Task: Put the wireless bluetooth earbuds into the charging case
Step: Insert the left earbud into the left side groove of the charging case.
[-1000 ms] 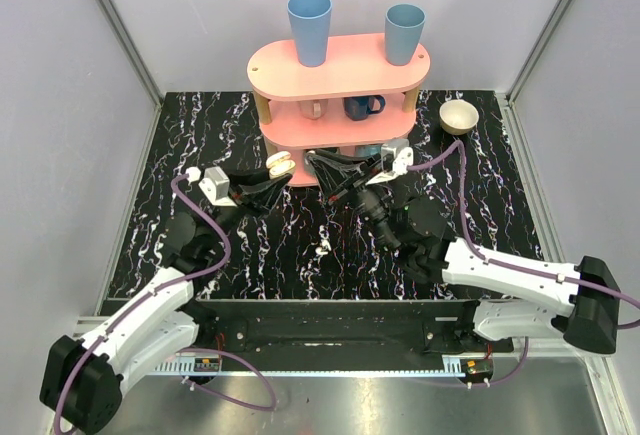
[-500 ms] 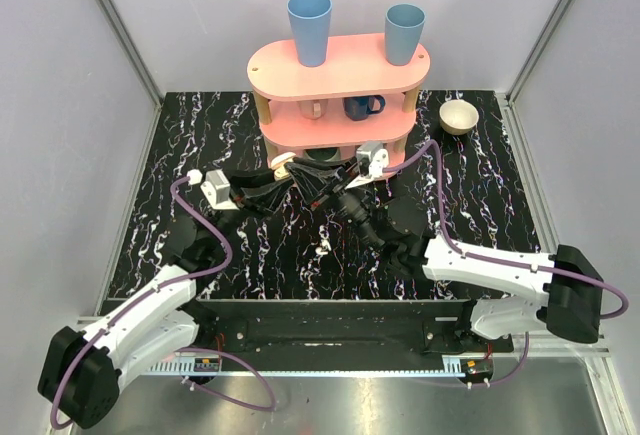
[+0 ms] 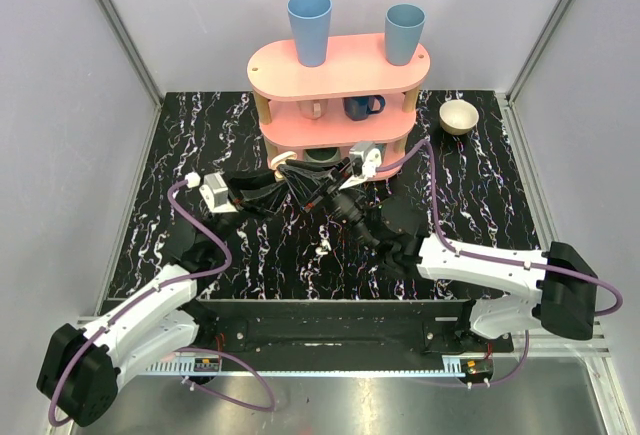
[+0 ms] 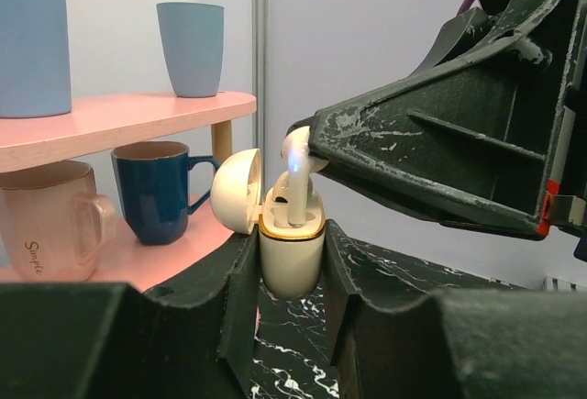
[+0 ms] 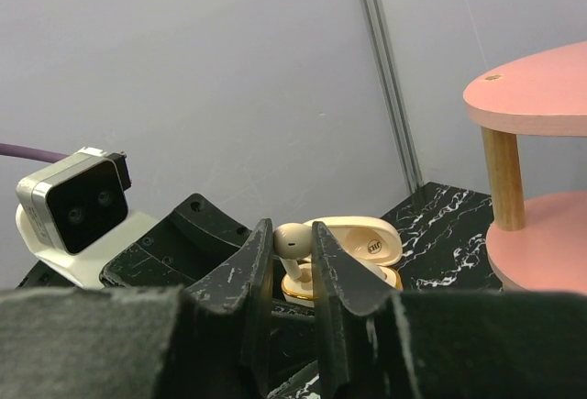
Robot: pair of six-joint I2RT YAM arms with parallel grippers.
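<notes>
My left gripper [image 4: 290, 254] is shut on the cream charging case [image 4: 291, 257], holding it upright with its lid [image 4: 237, 190] swung open to the left. My right gripper [image 5: 292, 250] is shut on one of the wireless bluetooth earbuds [image 5: 292, 238], pinched by its head. In the left wrist view the earbud's stem [image 4: 298, 199] stands down inside the case's gold-rimmed opening. From above, both grippers meet in front of the shelf, left gripper [image 3: 272, 181] against right gripper [image 3: 303, 185], with the case [image 3: 283, 161] between them. I see a second earbud already in the case.
A pink tiered shelf [image 3: 340, 67] stands just behind the grippers, with two blue cups [image 3: 309, 27] on top. A navy mug [image 4: 156, 188] and a beige mug [image 4: 46, 220] sit on its middle tier. A small bowl [image 3: 459, 115] is at the back right.
My right gripper has moved left with the earbud, over to the case in the left gripper. The left arm has shifted only slightly.
</notes>
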